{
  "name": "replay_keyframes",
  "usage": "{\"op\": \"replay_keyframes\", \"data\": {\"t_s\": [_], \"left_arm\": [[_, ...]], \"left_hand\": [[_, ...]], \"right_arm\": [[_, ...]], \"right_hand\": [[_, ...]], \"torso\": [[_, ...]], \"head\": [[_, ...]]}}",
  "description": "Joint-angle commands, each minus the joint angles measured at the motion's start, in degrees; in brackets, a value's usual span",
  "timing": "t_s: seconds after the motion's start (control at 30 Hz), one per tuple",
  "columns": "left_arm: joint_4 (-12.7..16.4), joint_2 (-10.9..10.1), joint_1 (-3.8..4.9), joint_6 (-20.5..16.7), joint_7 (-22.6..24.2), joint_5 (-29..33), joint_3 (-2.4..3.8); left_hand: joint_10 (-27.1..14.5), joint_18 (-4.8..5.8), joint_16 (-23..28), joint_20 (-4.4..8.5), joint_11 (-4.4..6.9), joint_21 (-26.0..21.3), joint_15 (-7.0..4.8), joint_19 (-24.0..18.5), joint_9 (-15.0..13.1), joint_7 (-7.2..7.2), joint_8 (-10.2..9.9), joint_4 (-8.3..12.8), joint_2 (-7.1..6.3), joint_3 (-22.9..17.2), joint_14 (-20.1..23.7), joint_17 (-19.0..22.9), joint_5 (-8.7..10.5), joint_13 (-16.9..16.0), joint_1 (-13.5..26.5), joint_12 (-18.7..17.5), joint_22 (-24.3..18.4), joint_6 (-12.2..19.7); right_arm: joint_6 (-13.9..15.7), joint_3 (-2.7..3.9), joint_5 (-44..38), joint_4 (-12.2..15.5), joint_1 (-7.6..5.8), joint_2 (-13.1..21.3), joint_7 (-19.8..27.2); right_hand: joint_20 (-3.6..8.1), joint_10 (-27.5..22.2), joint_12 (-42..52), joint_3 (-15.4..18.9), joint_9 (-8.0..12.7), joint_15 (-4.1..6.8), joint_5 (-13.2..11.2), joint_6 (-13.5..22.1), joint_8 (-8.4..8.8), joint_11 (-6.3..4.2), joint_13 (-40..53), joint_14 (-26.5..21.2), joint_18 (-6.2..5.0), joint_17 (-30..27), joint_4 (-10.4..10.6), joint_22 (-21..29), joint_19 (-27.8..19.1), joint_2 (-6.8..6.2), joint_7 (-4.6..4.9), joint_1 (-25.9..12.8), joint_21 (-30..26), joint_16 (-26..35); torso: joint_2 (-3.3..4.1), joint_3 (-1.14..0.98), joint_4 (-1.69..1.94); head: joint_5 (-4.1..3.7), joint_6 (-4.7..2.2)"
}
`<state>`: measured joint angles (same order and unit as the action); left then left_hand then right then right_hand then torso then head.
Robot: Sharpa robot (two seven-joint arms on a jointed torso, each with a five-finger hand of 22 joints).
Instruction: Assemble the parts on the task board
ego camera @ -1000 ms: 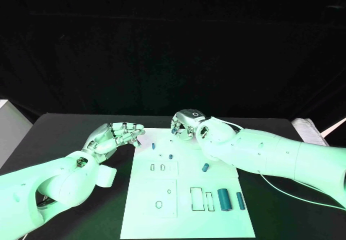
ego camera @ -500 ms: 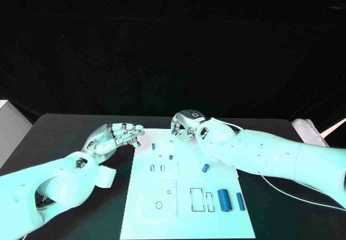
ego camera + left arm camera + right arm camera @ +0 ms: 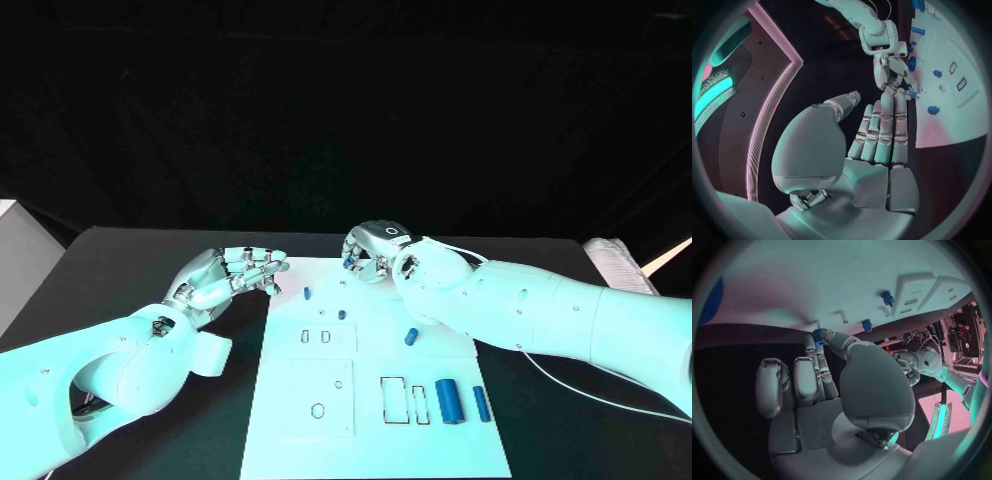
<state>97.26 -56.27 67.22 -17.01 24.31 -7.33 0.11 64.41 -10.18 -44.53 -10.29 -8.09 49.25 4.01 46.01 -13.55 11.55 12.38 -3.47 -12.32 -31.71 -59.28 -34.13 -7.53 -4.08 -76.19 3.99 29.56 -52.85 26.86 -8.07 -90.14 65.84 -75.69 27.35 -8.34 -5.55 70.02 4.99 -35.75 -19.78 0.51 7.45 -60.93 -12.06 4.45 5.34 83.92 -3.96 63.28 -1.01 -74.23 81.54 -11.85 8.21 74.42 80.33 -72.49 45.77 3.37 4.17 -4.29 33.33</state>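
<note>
The white task board (image 3: 375, 440) lies in the middle of the black table. My right hand (image 3: 378, 255) is down at the board's far edge and pinches a small blue part (image 3: 817, 335) between thumb and fingertip. My left hand (image 3: 231, 275) hangs just off the board's far left corner, fingers stretched out side by side with the thumb apart (image 3: 879, 135), holding nothing. Two short blue parts (image 3: 306, 293) (image 3: 342, 313) stand near the far end. Another blue part (image 3: 411, 336) lies mid-board. Two longer blue parts (image 3: 449, 400) (image 3: 480, 402) lie at the near right beside outlined slots.
Rectangular and oval slots (image 3: 320, 408) mark the board's near half. A white block (image 3: 15, 255) stands at the table's left edge. A pale bundle (image 3: 613, 262) lies at the right edge. Black table shows on both sides of the board.
</note>
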Motion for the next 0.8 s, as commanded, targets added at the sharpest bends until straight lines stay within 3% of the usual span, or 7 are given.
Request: {"op": "replay_keyframes", "data": {"t_s": [0.03,0.4,0.8], "left_arm": [[0.08,0.02,0.07,0.24,0.24,-0.02,0.05],[-0.1,-0.01,0.07,-0.08,0.19,-0.02,0.05],[-0.24,0.04,0.07,-0.3,0.07,-0.02,0.04]], "left_hand": [[-0.18,-0.14,-0.23,0.08,0.05,0.2,0.14,-0.37,-0.08,0.0,-0.36,0.27,0.54,-0.05,0.39,-0.03,0.34,-0.04,0.1,-0.19,0.06,0.14],[-0.18,-0.14,-0.23,0.08,0.05,0.2,0.14,-0.37,-0.08,0.0,-0.36,0.27,0.54,-0.05,0.39,-0.03,0.34,-0.04,0.1,-0.19,0.06,0.14],[-0.4,-0.14,-0.35,0.07,-0.01,0.39,0.17,-0.49,-0.07,0.09,-0.47,0.41,0.46,-0.09,0.46,0.0,0.36,0.0,0.02,-0.27,0.19,0.33]], "right_arm": [[-1.81,-0.34,-0.37,0.06,0.54,0.03,0.09],[-1.33,-0.34,-0.41,0.56,0.57,0.31,0.02],[-0.99,-0.34,0.04,0.72,0.58,0.46,-0.13]], "right_hand": [[-0.17,-0.35,-0.3,-0.22,-0.07,-0.28,0.2,0.4,0.18,0.02,-0.01,0.76,0.35,-0.05,0.02,0.05,-0.41,-0.29,-0.1,-0.31,-0.29,0.17],[-0.2,-0.3,-0.3,-0.31,-0.13,-0.29,0.24,0.34,0.13,0.0,0.0,0.73,0.36,-0.09,0.01,-0.04,-0.38,-0.25,-0.12,-0.28,-0.26,0.2],[-0.23,-0.16,-0.27,-0.34,-0.23,-0.3,0.21,0.24,0.05,0.01,0.04,0.69,0.37,-0.13,0.13,-0.09,-0.37,-0.23,-0.12,-0.44,-0.24,0.23]], "torso": [[0.05,-0.02,-0.02],[0.07,-0.09,-0.06],[0.05,-0.02,-0.03]], "head": [[0.03,-0.01],[-0.03,-0.04],[-0.2,-0.16]]}}
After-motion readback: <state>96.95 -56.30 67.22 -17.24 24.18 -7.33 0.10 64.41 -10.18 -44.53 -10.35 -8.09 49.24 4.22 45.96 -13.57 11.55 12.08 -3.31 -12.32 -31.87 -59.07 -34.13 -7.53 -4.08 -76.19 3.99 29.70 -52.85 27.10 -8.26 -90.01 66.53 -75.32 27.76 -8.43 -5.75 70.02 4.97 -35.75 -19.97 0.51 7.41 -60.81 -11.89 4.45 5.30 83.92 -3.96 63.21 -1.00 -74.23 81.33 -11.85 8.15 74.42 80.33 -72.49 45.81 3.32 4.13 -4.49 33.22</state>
